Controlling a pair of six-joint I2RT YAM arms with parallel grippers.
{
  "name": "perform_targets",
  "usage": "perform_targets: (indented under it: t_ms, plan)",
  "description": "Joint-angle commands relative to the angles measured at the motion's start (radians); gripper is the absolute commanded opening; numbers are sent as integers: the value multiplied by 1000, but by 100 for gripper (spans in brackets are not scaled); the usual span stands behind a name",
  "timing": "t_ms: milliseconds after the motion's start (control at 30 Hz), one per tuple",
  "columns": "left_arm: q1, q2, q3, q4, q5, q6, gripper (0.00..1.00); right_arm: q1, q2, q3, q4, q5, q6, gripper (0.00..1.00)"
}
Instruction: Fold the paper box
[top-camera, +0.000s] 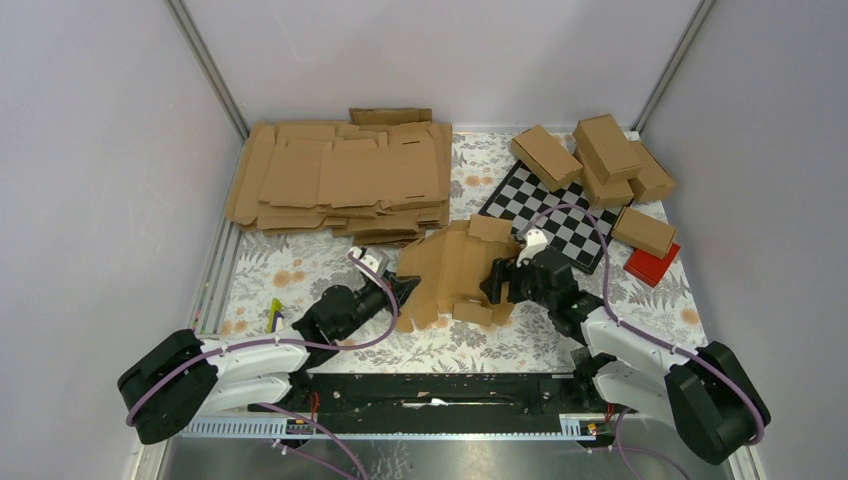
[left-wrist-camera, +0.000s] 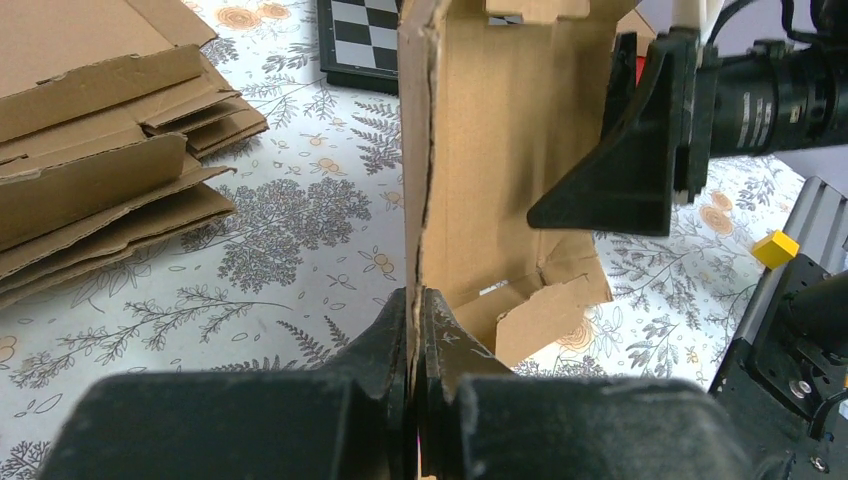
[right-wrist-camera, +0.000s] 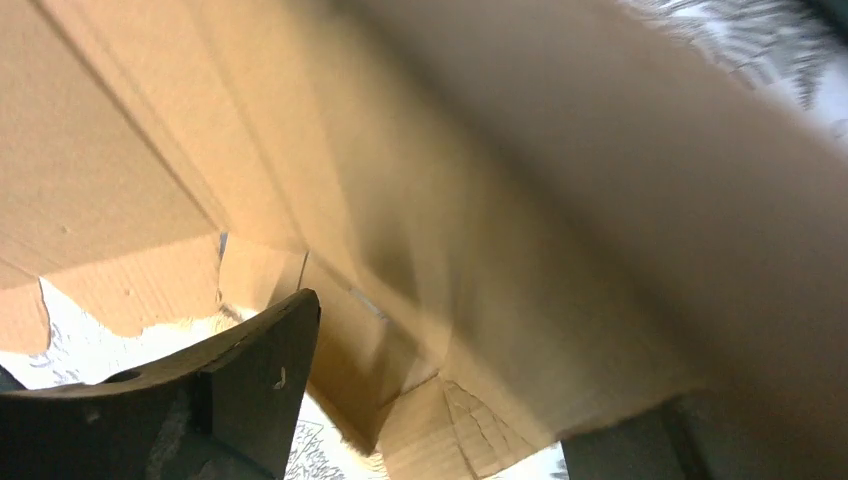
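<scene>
Top external view: we see the paper box (top-camera: 455, 270), a brown die-cut cardboard sheet only partly folded, lying near the middle of the flowered table (top-camera: 300, 265) between the two arms. The left gripper (top-camera: 402, 290) meets its left edge and the right gripper (top-camera: 497, 282) reaches onto its right side. In the left wrist view we see the left jaws clenched tight on the lower edge of one panel, which stands upright and runs straight away from the camera, with a bent, creased flap at its foot on the right. One black finger of the right gripper sits against the far right face of that same panel. In the right wrist view the right jaws stand spread wide, one finger at lower left and the other at lower right, with cardboard filling the space between them; we cannot tell whether either pad presses on it. Behind the box lies a stack of flat cardboard sheets (top-camera: 340, 180) at the far left. To the far right some folded cartons (top-camera: 600, 155) rest on and around a checkerboard (top-camera: 555, 215), and a small red box (top-camera: 652, 265) lies just beside them.
</scene>
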Motion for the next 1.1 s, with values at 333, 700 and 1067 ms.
perform_targets:
  t_ms: [333,700,1067]
  plan:
    - [-4,-54,-19,102,-24,-29,0,334,149,100,-68,336,29,88]
    - [-4,-49,-18,109,1,-30,0,376,76,49,-49,270,70,100]
    - [-5,-27,-31,197,137,-70,0,460,124,96,-90,459,173,90]
